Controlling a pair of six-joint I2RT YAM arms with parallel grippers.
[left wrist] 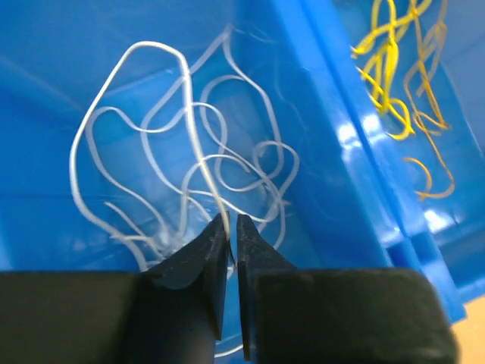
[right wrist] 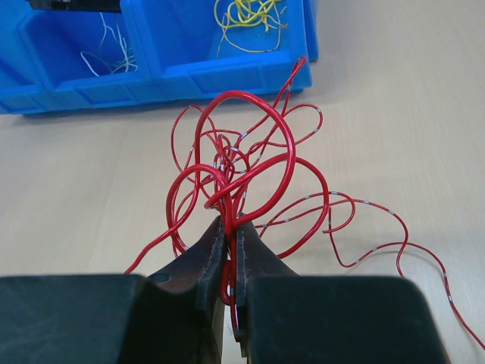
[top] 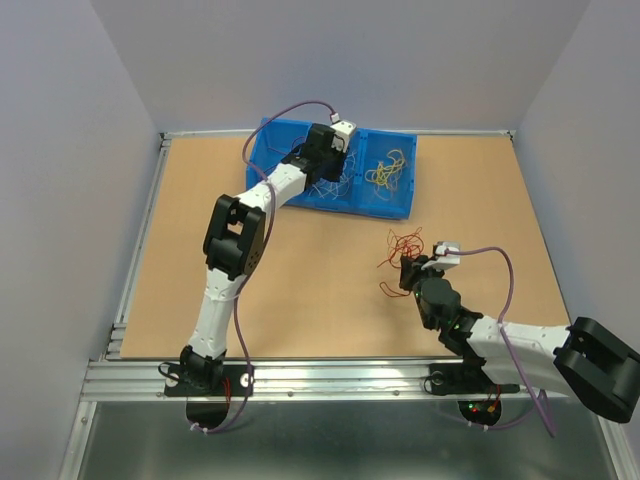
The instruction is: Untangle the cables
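White cables (left wrist: 193,129): lower loops hidden behind left gripper (left wrist: 232,221). Yellow cables (left wrist: 388,57) cut by top edge. Red cables (right wrist: 235,163): one strand ran off lower right edge; pinched part hidden inside right gripper (right wrist: 231,226). Blue bin (right wrist: 227,72) cropped top and left.

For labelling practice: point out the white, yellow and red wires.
white wires (left wrist: 198,158), left wrist view, long middle strand.
yellow wires (top: 386,170), top view, clump centre.
red wires (right wrist: 244,94), right wrist view, loop top.
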